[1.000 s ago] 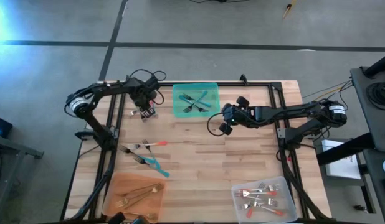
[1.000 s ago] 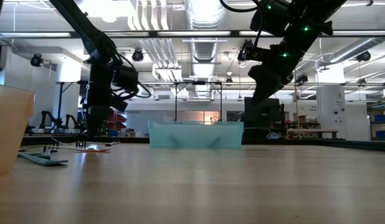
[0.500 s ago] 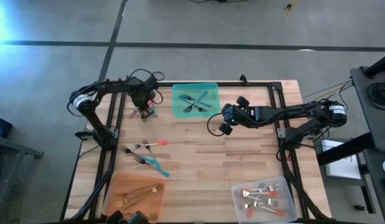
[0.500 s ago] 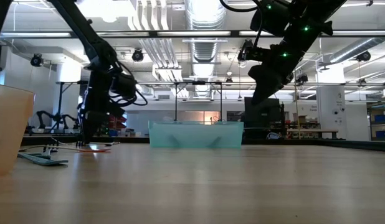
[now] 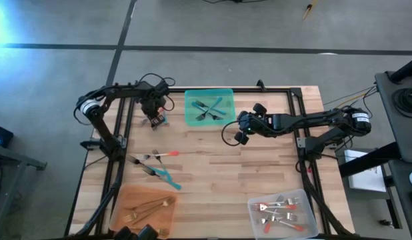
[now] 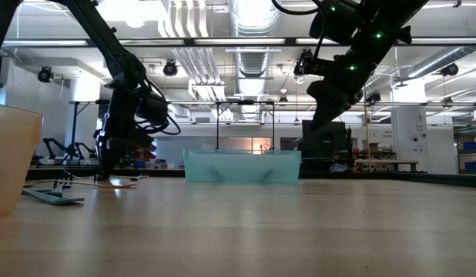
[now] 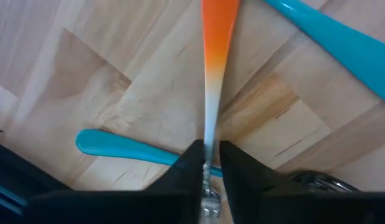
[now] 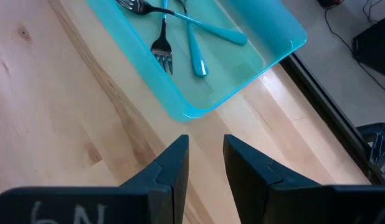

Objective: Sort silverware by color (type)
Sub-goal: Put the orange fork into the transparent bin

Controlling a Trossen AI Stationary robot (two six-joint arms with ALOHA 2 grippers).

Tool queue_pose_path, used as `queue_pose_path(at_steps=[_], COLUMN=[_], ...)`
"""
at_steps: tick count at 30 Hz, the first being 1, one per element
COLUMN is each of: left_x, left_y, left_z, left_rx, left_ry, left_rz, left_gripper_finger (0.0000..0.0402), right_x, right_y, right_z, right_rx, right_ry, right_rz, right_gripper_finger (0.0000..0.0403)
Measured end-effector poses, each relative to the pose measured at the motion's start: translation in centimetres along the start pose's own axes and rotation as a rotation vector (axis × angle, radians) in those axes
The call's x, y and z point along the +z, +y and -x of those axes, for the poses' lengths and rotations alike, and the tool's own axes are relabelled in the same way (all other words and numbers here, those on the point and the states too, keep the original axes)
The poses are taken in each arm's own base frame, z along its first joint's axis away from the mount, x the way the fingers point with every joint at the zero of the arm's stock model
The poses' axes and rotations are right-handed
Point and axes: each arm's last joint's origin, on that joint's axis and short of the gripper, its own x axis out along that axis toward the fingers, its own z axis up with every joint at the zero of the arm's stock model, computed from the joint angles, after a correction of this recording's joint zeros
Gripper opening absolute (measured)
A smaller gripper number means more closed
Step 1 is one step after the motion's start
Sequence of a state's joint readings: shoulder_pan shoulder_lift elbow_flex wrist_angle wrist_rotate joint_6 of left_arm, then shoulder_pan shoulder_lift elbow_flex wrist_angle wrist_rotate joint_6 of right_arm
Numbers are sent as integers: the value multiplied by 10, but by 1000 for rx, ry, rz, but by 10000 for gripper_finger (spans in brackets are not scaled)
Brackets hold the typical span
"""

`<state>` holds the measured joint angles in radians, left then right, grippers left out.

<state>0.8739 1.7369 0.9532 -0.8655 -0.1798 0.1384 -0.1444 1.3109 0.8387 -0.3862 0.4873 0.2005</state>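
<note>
The left gripper [image 7: 207, 163] pinches the thin silver neck of the red-handled fork [image 7: 216, 37] lying on the table [image 5: 259, 173] beside the teal tray [image 5: 227, 115], so it could slip out when lifted.

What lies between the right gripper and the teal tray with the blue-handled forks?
Only bare wood: in the right wrist view nothing sits between the right gripper and the teal tray.

Orange-handled utensil [image 7: 214, 56] head hidden between left hand [image 7: 208, 163] fingers, handle end cut off, teal handle [image 8: 236, 68] cropped
</note>
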Motion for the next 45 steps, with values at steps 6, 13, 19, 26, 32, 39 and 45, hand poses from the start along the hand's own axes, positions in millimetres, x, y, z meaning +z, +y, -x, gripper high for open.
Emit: queue_pose_path(at_steps=[6, 13, 19, 26, 32, 39, 45], left_x=[3, 2, -5, -5, 11, 25, 27], left_y=[1, 4, 8, 18, -1, -60, -94], left_z=[5, 18, 39, 74, 108, 143, 160], left_rx=[-8, -17, 42, 213, 81, -97, -216], left_ry=[9, 71, 213, 267, 66, -316, -631], left_rz=[14, 13, -8, 14, 0, -178, -263], left_gripper_finger=[6, 1, 1, 0, 0, 0, 0], right_x=[0, 0, 0, -1, -5, -4, 11], right_y=[0, 0, 0, 0, 1, 4, 13], right_z=[0, 0, 0, 0, 0, 14, 28], right_rx=[0, 0, 0, -1, -5, 27, 96], right_ry=[0, 1, 1, 5, 37, -5, -191], right_rz=[-1, -1, -1, 1, 4, -10, -43], right_gripper_finger=[91, 91, 91, 91, 91, 91, 91])
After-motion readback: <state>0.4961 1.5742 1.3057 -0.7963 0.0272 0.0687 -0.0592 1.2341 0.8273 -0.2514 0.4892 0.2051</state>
